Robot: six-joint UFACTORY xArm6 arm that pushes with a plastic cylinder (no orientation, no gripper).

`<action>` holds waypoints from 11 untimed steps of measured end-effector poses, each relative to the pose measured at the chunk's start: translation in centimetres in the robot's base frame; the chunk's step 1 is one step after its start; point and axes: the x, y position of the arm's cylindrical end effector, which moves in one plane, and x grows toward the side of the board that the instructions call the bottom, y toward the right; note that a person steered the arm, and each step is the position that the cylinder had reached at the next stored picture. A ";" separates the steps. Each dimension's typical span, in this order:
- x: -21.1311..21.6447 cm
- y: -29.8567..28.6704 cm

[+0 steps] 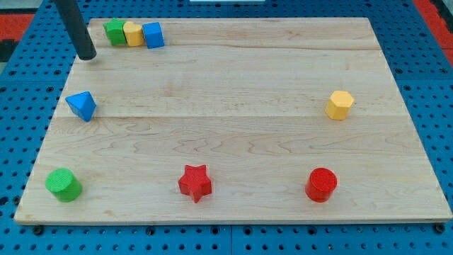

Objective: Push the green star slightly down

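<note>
The green star [115,32] sits at the view's top left, near the top edge of the wooden board [241,92]. It is the leftmost of a tight row of three, touching a yellow block [132,33], which touches a blue block [153,35]. My tip [86,56] rests on the board's top-left corner. It is to the left of the green star and a little below it, apart from it by a small gap.
A blue triangle [82,105] lies below my tip at the left edge. A green cylinder [64,184] is at the bottom left, a red star [195,183] at bottom middle, a red cylinder [321,184] at bottom right, and a yellow hexagon [340,105] at the right.
</note>
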 end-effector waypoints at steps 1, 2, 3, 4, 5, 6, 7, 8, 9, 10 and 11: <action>-0.7 0.0; -1.4 0.0; -1.9 0.0; -2.3 0.0; -5.8 -0.8; -8.9 -0.8; -10.8 1.1; -10.8 2.4; -9.8 3.4; -7.2 3.4; -4.0 3.3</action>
